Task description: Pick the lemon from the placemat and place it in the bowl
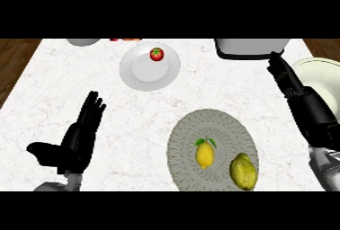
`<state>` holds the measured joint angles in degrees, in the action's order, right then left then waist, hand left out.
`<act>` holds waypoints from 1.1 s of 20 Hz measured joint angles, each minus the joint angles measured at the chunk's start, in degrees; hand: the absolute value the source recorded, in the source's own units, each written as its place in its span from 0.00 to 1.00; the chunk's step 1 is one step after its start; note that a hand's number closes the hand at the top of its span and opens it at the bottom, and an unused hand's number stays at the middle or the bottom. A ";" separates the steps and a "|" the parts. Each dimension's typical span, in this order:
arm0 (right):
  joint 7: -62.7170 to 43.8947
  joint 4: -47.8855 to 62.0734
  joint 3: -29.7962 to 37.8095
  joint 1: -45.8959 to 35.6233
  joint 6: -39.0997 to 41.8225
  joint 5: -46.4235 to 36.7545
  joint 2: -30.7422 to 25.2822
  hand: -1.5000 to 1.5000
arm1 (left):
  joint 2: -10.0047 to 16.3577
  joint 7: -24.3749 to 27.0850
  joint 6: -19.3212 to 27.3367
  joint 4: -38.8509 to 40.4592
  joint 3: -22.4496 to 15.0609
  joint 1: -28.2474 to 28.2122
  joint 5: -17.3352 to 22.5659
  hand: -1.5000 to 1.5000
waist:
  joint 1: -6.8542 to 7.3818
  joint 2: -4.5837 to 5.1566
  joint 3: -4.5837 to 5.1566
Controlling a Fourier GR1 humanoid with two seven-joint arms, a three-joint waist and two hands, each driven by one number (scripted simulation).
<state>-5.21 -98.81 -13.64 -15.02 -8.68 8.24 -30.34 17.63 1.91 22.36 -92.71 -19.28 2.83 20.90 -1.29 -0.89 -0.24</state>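
A yellow lemon [205,154] with green leaves lies on the round grey placemat [192,130] at the lower middle. Beside it, at the mat's right edge, sits a yellow-green fruit [243,172]. A pale cream bowl [323,74] shows at the right edge, partly cut off. My right hand [300,98] is raised at the right with its fingers straight, pointing away, just left of the bowl and well above the lemon. At the left my left hand [78,134] rests open, fingers up, holding nothing.
A white plate [143,72] at the top middle carries a small tomato [157,54]. A grey appliance [251,47] stands at the top right, a grey dish [83,42] and something red at the top edge. Wooden floor borders the white marble counter [60,81].
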 measured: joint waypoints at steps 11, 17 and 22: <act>-14.04 -3.07 -2.66 6.48 -10.00 -22.95 -6.76 0.00 | 10.82 -2.48 0.39 3.94 8.44 1.62 -4.33 0.50 | -2.38 0.00 0.84; -23.57 -11.44 -12.21 19.80 -20.82 -42.80 -2.70 0.00 | 13.10 -3.41 -0.22 4.76 10.23 1.09 -4.37 0.50 | -3.13 -0.32 0.62; -35.54 -19.90 -19.16 28.68 -22.03 -61.30 1.79 0.00 | 13.66 -3.62 -1.58 5.42 11.10 1.93 -4.15 0.50 | -1.99 0.07 0.55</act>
<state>-40.76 -118.71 -32.80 13.66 -30.71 -53.05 -28.54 31.30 -1.71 20.78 -87.29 -8.19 4.77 16.75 -3.28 -0.82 0.31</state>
